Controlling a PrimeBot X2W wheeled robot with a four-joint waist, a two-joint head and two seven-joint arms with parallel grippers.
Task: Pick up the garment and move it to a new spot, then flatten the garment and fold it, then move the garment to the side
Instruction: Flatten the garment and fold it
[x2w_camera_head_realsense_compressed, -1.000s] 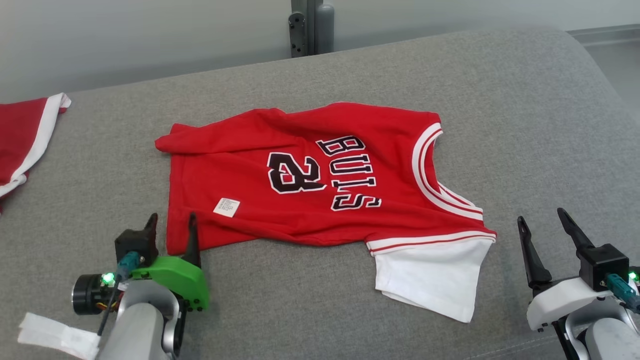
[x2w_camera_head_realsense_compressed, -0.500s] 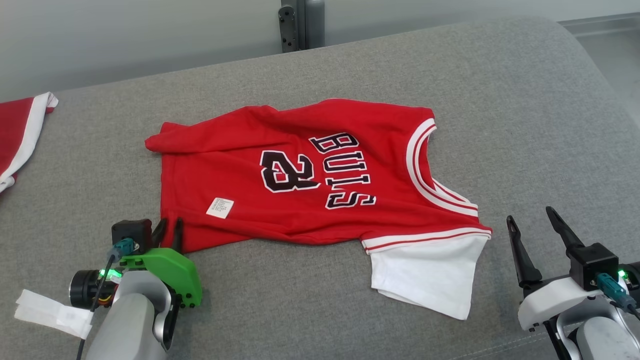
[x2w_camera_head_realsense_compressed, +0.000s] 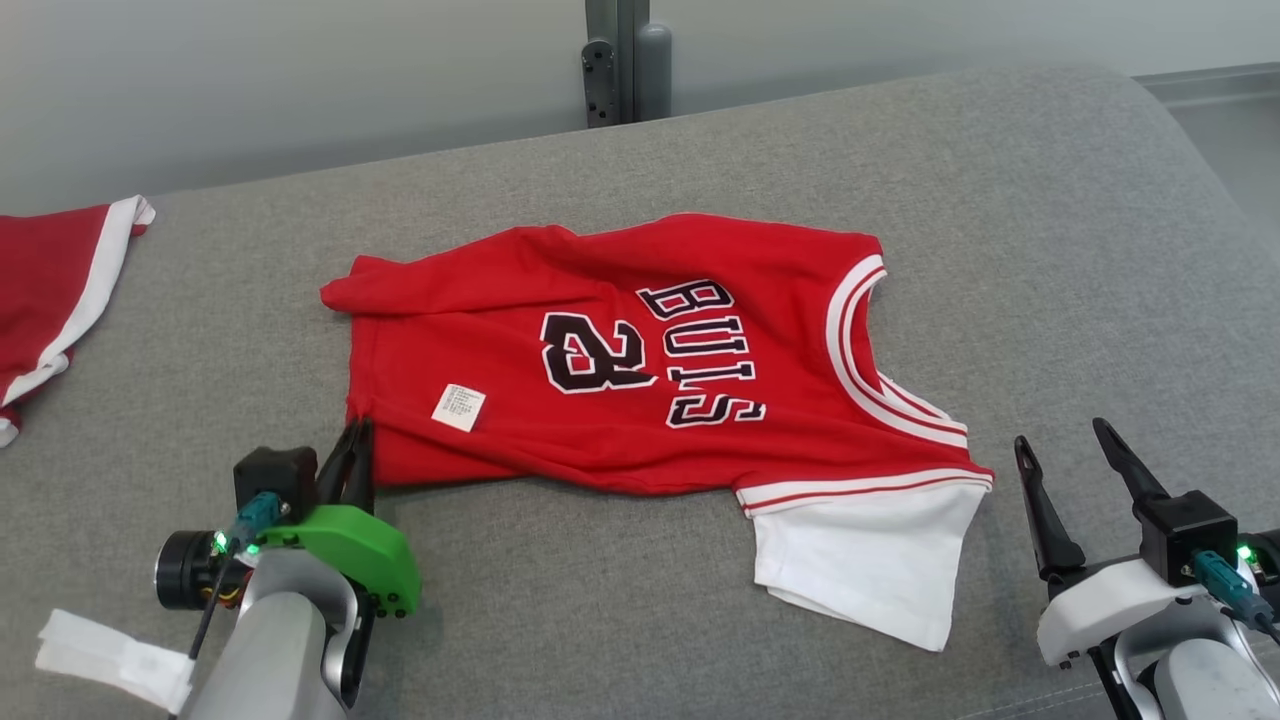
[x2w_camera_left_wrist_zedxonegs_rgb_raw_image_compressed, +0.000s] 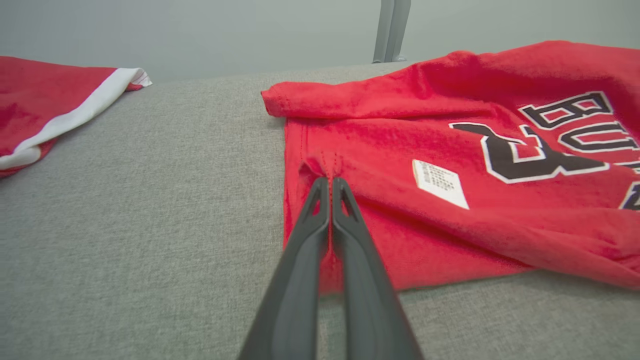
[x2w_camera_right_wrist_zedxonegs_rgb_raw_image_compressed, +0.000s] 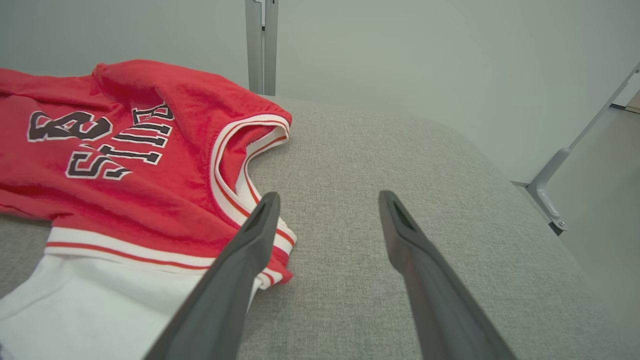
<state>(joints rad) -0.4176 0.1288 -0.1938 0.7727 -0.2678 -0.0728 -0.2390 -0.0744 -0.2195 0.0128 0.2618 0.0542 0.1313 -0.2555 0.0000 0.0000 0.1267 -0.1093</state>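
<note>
The jaws of the left gripper (x2w_camera_head_realsense_compressed: 352, 445), wide apart a second ago, have been clenched on the lower-left hem of the red garment (x2w_camera_head_realsense_compressed: 620, 400), spread mid-frame on the grey cushion (x2w_camera_head_realsense_compressed: 900, 180). Those of the right gripper (x2w_camera_head_realsense_compressed: 1060, 435), lower right, are left released. Lifting is judged possible now.

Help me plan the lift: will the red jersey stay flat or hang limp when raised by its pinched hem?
Probably floppy: the red knit jersey puckers where the left hand pinches its hem, so it should drape and swing. Likely light: thin cloth lying in soft folds on the grey fabric cushion. Its white sleeve would probably trail last, dragging.
</note>
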